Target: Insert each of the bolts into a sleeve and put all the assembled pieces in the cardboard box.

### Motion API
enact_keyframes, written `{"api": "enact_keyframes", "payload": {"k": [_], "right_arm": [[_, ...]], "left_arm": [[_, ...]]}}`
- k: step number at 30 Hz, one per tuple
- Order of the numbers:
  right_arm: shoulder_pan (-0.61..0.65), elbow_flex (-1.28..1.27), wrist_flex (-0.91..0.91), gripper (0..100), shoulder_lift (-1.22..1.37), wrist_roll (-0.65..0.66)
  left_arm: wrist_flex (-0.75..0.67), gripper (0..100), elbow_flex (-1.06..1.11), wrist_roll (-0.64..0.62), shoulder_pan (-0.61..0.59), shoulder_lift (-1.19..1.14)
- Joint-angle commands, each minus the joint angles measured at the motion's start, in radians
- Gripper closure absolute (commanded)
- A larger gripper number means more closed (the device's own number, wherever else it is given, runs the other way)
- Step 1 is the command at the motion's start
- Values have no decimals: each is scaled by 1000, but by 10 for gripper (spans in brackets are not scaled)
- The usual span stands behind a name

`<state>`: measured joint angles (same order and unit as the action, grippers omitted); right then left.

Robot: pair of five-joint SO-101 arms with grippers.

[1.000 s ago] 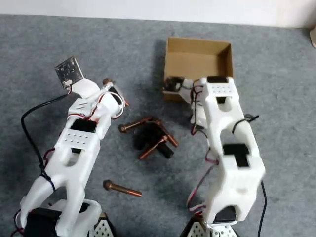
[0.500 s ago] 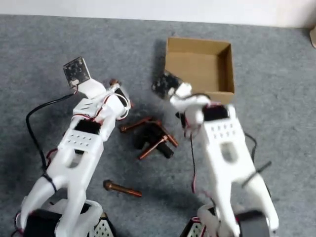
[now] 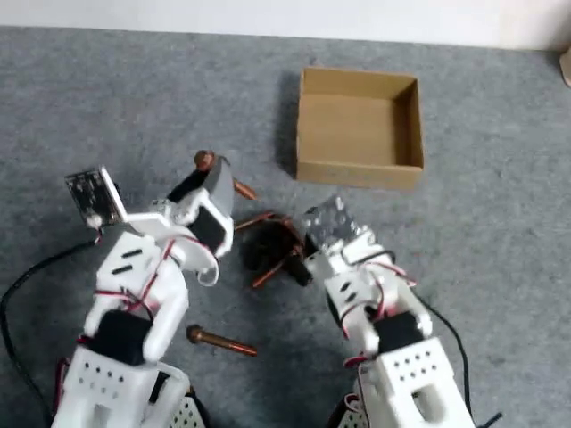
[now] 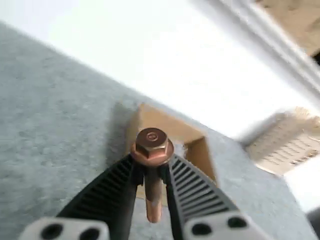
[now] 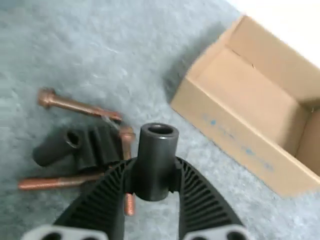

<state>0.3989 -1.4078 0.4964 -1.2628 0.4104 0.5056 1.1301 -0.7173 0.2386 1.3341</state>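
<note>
Now both claws are loaded: bolt on the left, sleeve on the right.

Leftmost, the left claw (image 4: 152, 165) is closed on a copper bolt (image 4: 151, 150) just under its hex head, with the shank hanging free, probably so the tip can be steered into a bore. On the grey table (image 3: 500, 223) a loose bolt (image 3: 221, 340) lies near that arm's base, and further right sits a heap of bolts and black sleeves (image 3: 268, 250) (none joined yet, as far as I can tell). The right claw (image 5: 155, 167) clamps a black sleeve (image 5: 156, 155), its open end clear of the fingers, seemingly to receive the bolt. The cardboard box (image 3: 357, 172) waits beyond the heap, open side up.
</note>
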Motion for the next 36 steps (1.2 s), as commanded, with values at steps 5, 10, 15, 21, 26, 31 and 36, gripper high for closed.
{"api": "enact_keyframes", "payload": {"k": [5, 10, 15, 21, 26, 31, 36], "right_arm": [[61, -117, -44, 994, -243, -114], [58, -242, -44, 994, -440, -114], [62, -292, 47, 994, -584, -114], [64, -300, 44, 994, -570, -107], [85, -302, 44, 994, -572, -107], [108, -303, 45, 995, -570, -107], [108, -305, 45, 995, -568, -107]], "left_arm": [[-5, 996, -10, 6, 47, -27], [-31, 996, -12, 40, 113, -151], [-69, 996, -12, 51, 171, -243], [-72, 996, -24, 51, 170, -246], [-52, 996, -128, 55, 171, -246], [-11, 996, -189, 60, 205, -246], [86, 996, -245, 103, 239, -246]]}}
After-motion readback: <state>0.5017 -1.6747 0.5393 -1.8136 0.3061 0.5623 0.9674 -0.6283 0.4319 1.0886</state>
